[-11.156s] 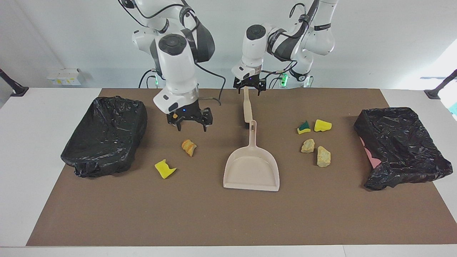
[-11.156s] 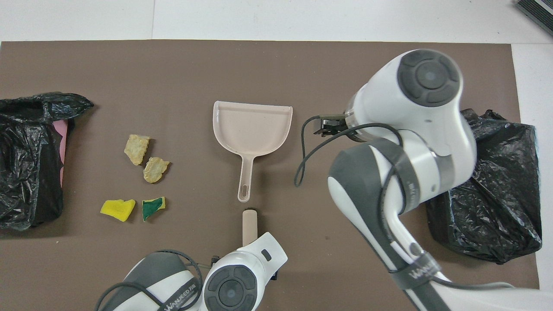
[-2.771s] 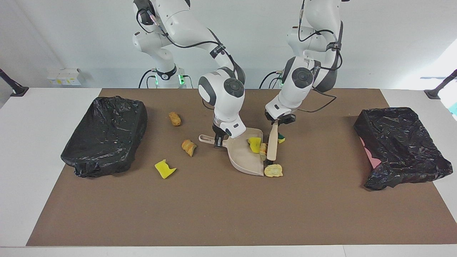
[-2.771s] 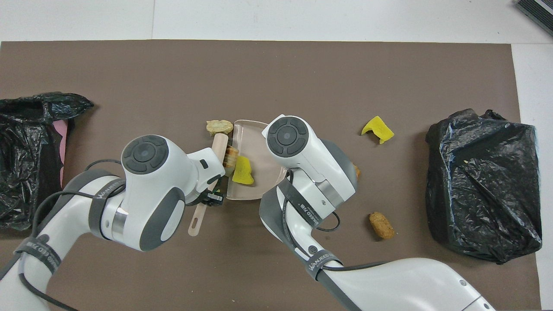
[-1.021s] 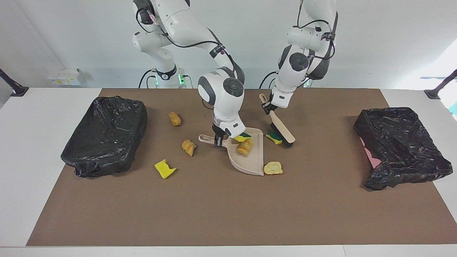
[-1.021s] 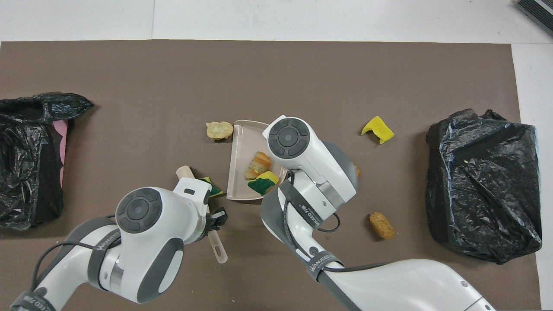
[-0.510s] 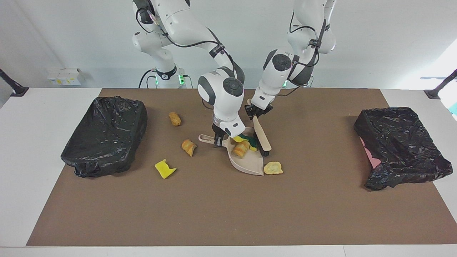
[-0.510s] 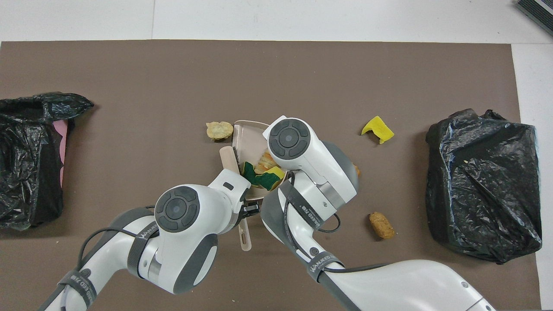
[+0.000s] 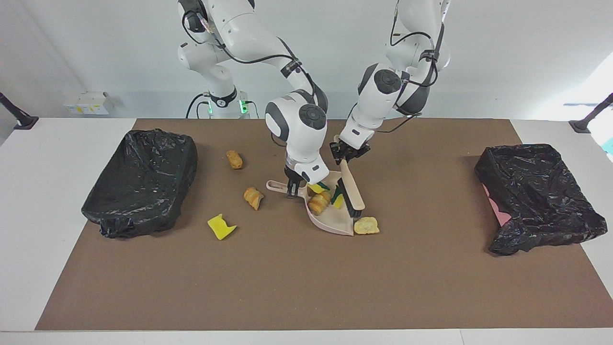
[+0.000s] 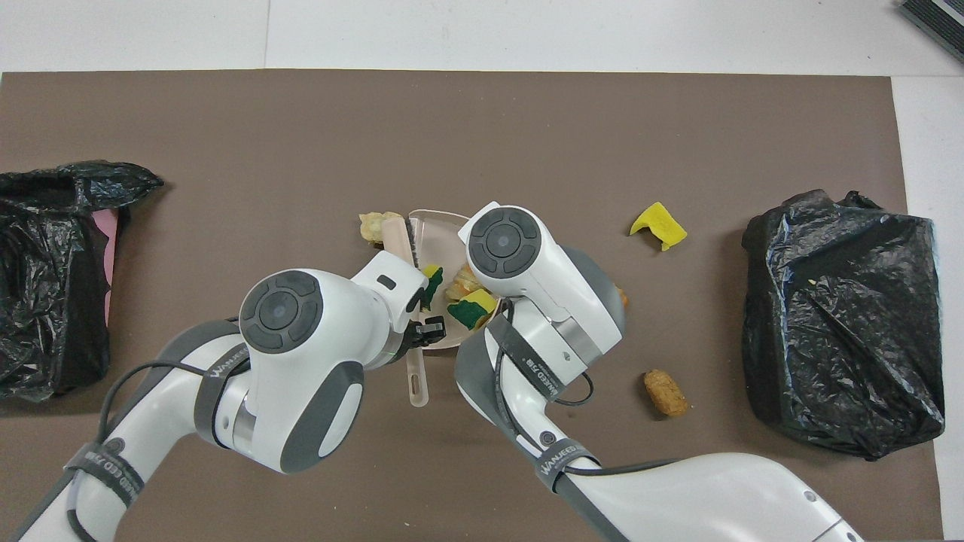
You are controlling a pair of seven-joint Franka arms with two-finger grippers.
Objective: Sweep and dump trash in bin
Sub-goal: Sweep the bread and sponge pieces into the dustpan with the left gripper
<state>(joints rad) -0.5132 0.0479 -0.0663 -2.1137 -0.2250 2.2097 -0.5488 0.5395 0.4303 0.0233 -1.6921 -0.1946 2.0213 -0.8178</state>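
1. Overhead: the right arm's wrist housing covers much of the dustpan [image 10: 429,226] and part of the scraps lying in it; the count of pieces there cannot be told.
2. Overhead: the right tool is wholly hidden under that same housing.
3. Overhead: the left arm covers the brush [image 10: 398,229] between its head and handle tip.
4. Overhead: the pale lump [image 10: 369,224] beside the dustpan is half hidden by the brush head.
5. Overhead: an orange-brown lump [image 10: 620,299] near the dustpan shows only as a sliver at the right arm's edge.
6. Overhead: the black-bagged bin [image 10: 45,278] at the left arm's end of the surface is cut by the frame edge.
7. Facing: the left tool [image 9: 348,152] is too small to read finger contact on the brush handle.
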